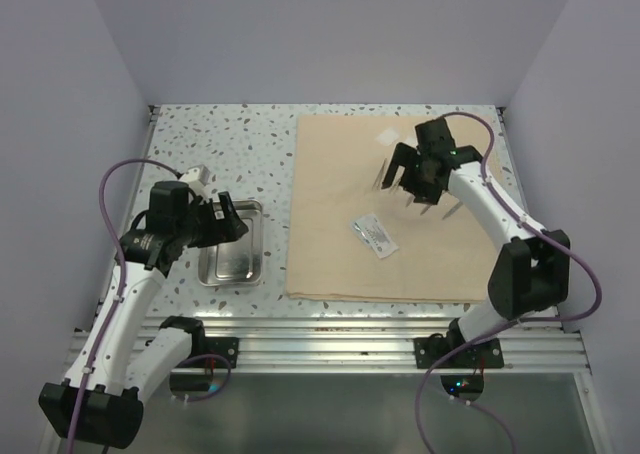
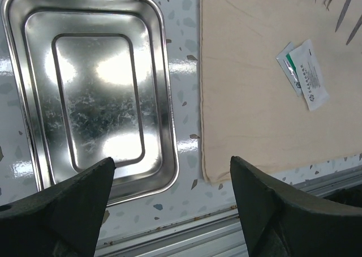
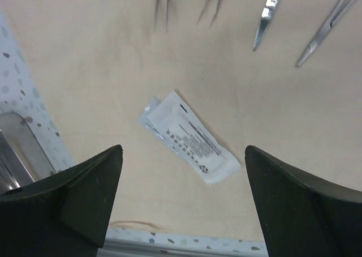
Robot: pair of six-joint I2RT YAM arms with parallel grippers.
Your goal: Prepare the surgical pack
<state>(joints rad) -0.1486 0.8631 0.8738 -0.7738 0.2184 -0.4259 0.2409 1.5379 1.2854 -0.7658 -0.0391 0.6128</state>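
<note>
The big beige cloth [image 1: 400, 264] lies spread on the right half of the table. A small clear packet [image 1: 375, 236] rests on its near middle. Thin metal forceps [image 3: 162, 5] and scissors [image 3: 268, 13] lie side by side farther back on the cloth. My right gripper [image 1: 418, 182] hovers open over them, and in its wrist view the packet [image 3: 189, 138] lies below my right gripper [image 3: 184, 147]. The shiny steel tray [image 1: 203, 264] sits empty to the left of the cloth. My left gripper [image 1: 228, 221] hangs open above the tray's [image 2: 169, 127] near right corner.
A faint pale square [image 1: 385, 135] shows on the cloth's far part. White walls close in the speckled table [image 1: 220, 144] on three sides. A metal rail [image 1: 330, 339] runs along the near edge, holding both arm bases.
</note>
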